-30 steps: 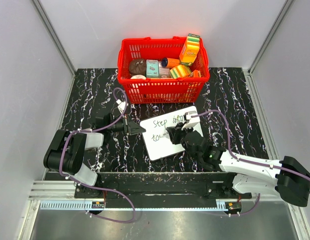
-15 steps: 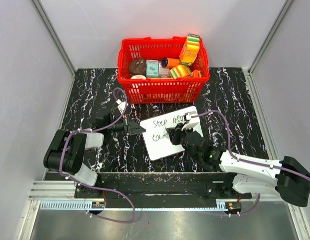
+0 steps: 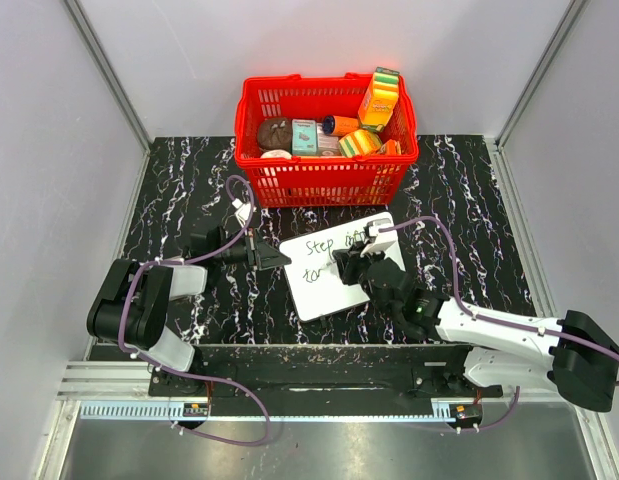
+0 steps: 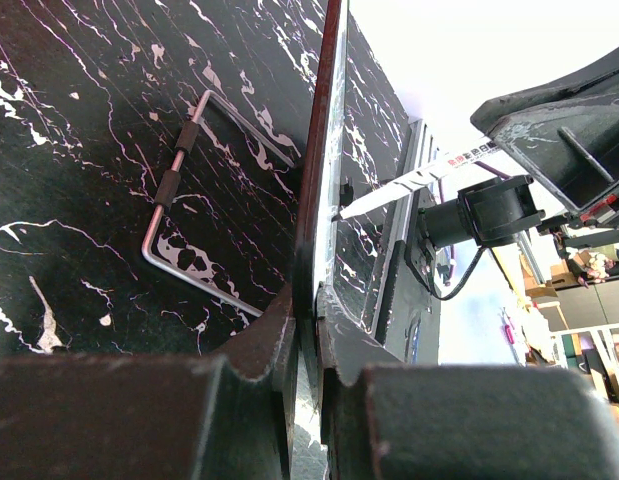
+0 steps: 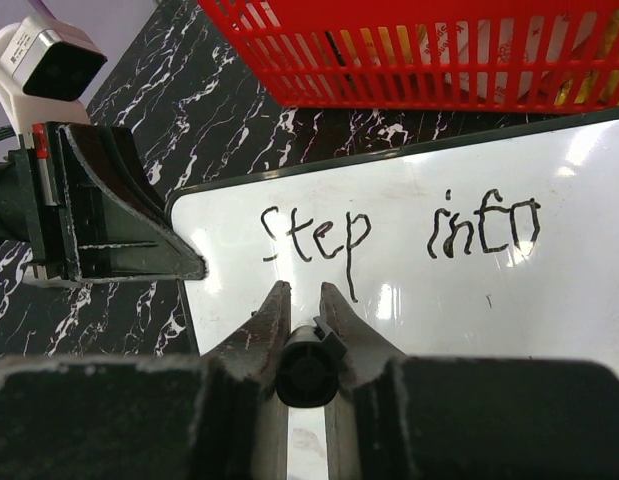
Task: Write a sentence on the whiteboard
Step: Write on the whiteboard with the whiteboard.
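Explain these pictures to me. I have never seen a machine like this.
These are two robot arms bolted at a table's near edge, each ending in two fingers. One picture looks down from above; the other two come from a camera on each wrist. On the black marbled table lie a whiteboard and, behind it, a red basket of small goods. The left fingers are clamped on the whiteboard's edge, apparently to steady it. The right fingers grip a marker over the board, where "Step into" is written and a second line is begun.
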Tool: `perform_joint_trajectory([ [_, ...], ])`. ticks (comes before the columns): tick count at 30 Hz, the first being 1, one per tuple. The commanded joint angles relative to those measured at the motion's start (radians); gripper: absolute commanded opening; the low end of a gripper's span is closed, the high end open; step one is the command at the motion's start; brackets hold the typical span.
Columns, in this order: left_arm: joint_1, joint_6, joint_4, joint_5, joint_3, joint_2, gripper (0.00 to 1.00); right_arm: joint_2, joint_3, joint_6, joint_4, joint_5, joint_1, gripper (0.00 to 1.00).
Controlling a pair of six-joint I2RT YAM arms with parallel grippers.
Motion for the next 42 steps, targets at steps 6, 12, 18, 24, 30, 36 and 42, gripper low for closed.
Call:
perform_joint_trajectory([
  [6,-0.018,0.083,0.004,-0.019,0.013,0.016,0.0,0.013,0.052,-0.037,0.015,0.061,0.002,0.0],
  [12,-0.018,0.083,0.005,-0.019,0.012,0.016,0.0,-0.001,0.033,-0.018,-0.009,0.049,0.002,0.0],
  [18,-0.018,0.083,0.004,-0.017,0.013,0.018,0.0,-0.015,0.007,0.003,-0.035,0.032,0.002,0.0],
  [24,-0.018,0.083,0.002,-0.02,0.013,0.018,0.0,-0.032,-0.021,0.026,-0.046,0.019,0.002,0.0],
  [30,-0.018,0.084,0.001,-0.02,0.013,0.018,0.0,-0.023,-0.034,0.039,-0.046,-0.004,0.002,0.0],
  [36,-0.018,0.084,-0.001,-0.019,0.015,0.019,0.0,-0.023,-0.033,0.036,-0.041,0.002,0.002,0.0],
  [42,-0.018,0.084,-0.001,-0.022,0.013,0.021,0.0,-0.018,0.001,0.0,-0.035,0.051,0.002,0.0],
])
